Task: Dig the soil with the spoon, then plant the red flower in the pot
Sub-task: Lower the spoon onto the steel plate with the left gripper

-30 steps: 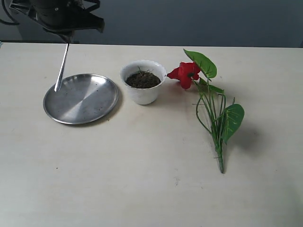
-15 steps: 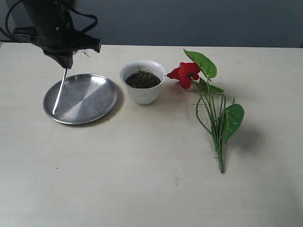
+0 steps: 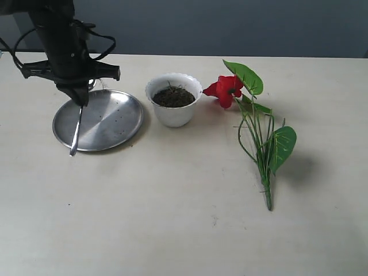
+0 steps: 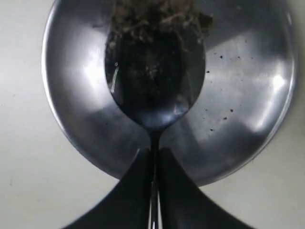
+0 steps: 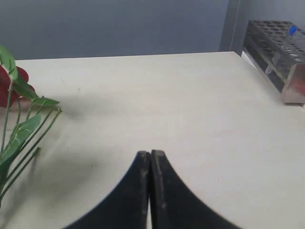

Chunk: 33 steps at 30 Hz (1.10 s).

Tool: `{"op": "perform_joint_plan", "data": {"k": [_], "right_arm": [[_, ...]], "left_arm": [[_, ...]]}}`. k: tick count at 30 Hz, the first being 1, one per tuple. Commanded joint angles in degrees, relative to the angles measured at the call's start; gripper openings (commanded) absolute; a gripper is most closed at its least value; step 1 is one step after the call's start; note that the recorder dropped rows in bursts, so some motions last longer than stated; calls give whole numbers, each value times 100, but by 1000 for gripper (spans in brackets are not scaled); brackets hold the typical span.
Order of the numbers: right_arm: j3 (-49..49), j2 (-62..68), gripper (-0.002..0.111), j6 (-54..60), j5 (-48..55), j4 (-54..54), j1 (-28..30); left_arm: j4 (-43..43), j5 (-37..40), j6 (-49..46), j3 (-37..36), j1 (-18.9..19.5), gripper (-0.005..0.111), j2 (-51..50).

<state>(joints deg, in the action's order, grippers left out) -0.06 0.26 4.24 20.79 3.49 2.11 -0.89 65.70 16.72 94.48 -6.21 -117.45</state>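
My left gripper (image 3: 80, 101) is shut on the thin handle of the silver spoon (image 3: 76, 133), which hangs down over the front left part of the steel plate (image 3: 115, 118). In the left wrist view the jaws (image 4: 154, 160) pinch the handle, and the spoon bowl (image 4: 155, 90) carries a clump of dark soil (image 4: 157, 19) at its tip. The white scalloped pot (image 3: 173, 109) stands right of the plate with soil (image 3: 173, 96) in it. The red flower (image 3: 225, 89) lies on the table right of the pot, stems toward the front. My right gripper (image 5: 150, 155) is shut and empty, beside the flower's leaves (image 5: 19, 131).
The steel plate (image 4: 248, 95) has a few soil crumbs on it. A test-tube rack (image 5: 281, 52) stands at the table's edge in the right wrist view. The flower's stems and leaves (image 3: 270, 149) spread over the right half of the table.
The left arm has come down and forward, lowering the spoon from above the plate's far left rim to its near left edge. Pot, flower and right gripper have not moved.
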Motion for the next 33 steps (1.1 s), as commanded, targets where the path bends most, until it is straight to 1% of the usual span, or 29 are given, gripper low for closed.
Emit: {"op": "perform_joint_plan", "data": {"k": [1, 8, 13, 18, 28, 33], "right_arm": [[6, -26, 0, 7, -14, -4, -13], [6, -26, 0, 7, -14, -4, -13], [6, -26, 0, 7, -14, -4, -13], [6, -26, 0, 7, -14, -4, -13], [6, -26, 0, 7, -14, -4, -13], [6, -26, 0, 7, -14, -4, -13]], "left_arm": [[131, 87, -17, 251, 167, 0, -120], [239, -17, -90, 641, 167, 0, -158], [239, 426, -237, 1104, 167, 0, -437], [239, 426, -237, 1516, 167, 0, -824], [167, 426, -274, 1583, 167, 0, -1267], [153, 426, -274, 1583, 156, 0, -1315]]}}
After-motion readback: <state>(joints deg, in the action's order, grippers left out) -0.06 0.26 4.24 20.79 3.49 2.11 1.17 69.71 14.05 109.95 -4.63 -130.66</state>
